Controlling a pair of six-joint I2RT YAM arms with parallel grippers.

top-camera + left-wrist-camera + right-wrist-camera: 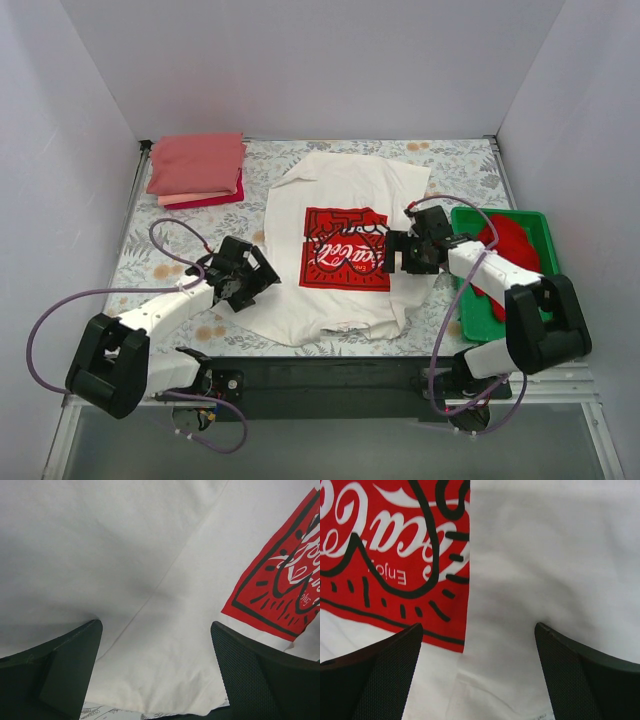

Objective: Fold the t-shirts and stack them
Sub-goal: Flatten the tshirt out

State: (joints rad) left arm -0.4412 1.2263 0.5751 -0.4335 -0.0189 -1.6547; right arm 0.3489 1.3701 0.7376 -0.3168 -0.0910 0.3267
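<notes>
A white t-shirt (340, 200) with a red Coca-Cola print lies spread on the table's middle, its right side folded over the print's edge. My left gripper (262, 278) is open at the shirt's left edge, jaws wide over the white cloth (160, 645). My right gripper (392, 252) is open over the shirt's right side, jaws spread above the fold beside the red print (395, 555). A bright red t-shirt (512, 250) lies crumpled in the green tray (470, 318). Folded pink, salmon and crimson shirts (197, 168) are stacked at the back left.
The floral table cover (160, 250) shows around the shirt. White walls enclose the table on three sides. Purple cables loop from both arms. The green tray stands at the right edge behind my right arm.
</notes>
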